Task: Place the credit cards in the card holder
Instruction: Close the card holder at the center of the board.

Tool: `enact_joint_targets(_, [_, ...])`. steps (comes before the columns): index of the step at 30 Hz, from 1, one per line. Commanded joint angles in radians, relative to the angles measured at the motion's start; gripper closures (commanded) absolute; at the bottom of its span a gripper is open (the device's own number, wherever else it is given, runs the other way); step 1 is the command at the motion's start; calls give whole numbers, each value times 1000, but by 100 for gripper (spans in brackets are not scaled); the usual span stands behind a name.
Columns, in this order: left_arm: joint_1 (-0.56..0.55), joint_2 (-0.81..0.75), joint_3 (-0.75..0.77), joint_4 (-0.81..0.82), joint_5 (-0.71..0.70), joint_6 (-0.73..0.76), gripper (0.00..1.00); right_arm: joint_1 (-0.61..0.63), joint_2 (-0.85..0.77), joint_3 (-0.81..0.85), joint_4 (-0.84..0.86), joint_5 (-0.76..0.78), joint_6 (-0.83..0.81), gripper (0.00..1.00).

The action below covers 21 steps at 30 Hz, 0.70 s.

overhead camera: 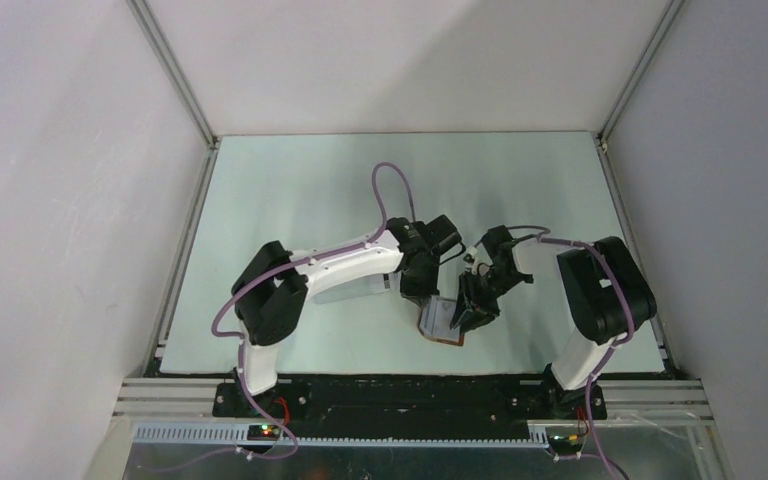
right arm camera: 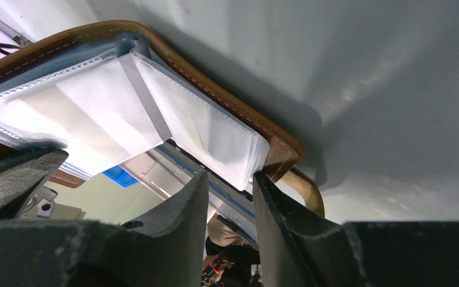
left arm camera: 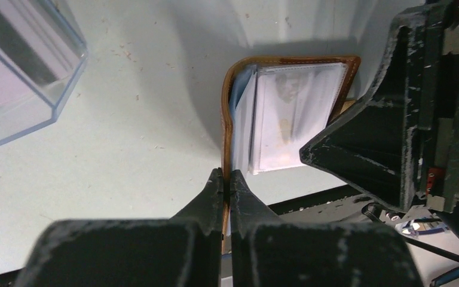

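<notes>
Left gripper [left arm camera: 227, 179] pinches edge of card holder [left arm camera: 287, 113]

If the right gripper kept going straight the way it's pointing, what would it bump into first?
Most likely the wallet. The right gripper has its fingers apart and aimed at the wallet's pale inside, whose corner sits just past the tips. How close is hard to tell.

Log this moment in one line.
left gripper: shut on card holder edge | right gripper: open, beside card holder corner | card holder: unfolded, pale pockets showing
</notes>
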Motion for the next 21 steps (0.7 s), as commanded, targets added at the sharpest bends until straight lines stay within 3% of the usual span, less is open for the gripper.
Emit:
enact_joint_targets(1, [-9,-10,55,-114,-65,4,100,68,36,29,98,17,33,62])
enact_joint_targets(7, [-4,10,86,-248,-155,29,100,119,18,45,138,-12,77,59])
enact_joint_targets(21, [5,39,168,-414,-270,59,100,91,-51,45,94,60,60,54])
